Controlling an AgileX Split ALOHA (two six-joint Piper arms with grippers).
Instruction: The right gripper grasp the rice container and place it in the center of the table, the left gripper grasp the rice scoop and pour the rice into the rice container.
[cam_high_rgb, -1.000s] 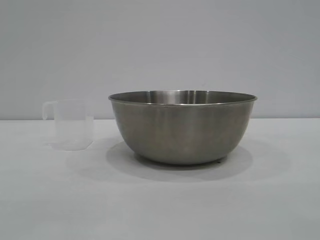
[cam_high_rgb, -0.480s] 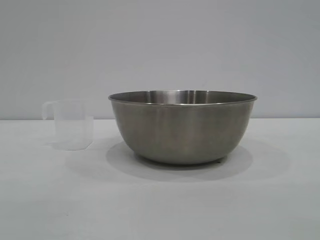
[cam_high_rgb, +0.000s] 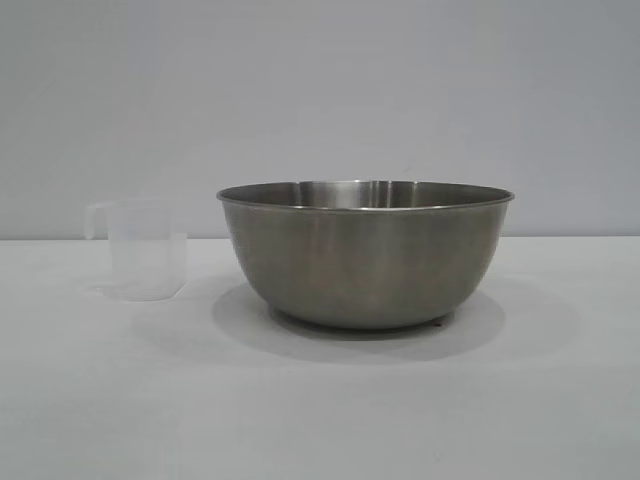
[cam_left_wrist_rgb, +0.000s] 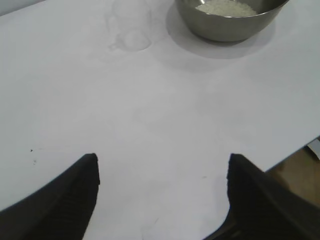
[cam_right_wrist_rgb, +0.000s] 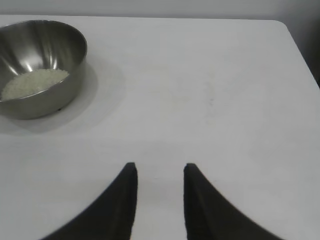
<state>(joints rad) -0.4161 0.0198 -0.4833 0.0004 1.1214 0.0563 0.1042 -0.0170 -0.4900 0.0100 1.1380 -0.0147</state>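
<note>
Nothing has moved since the earlier exterior frames. Rice container, a big brushed-steel bowl with thin rolled rim, sits upright mid-counter, holding a pale heap of rice on its bottom. Rice scoop, a small frosted plastic cup with side handle, stands upright just beside it, looking empty. Left tool hangs well apart from both, released wide, holding nothing. Right tool likewise apart, jaws narrowly parted, gripping nothing.
</note>
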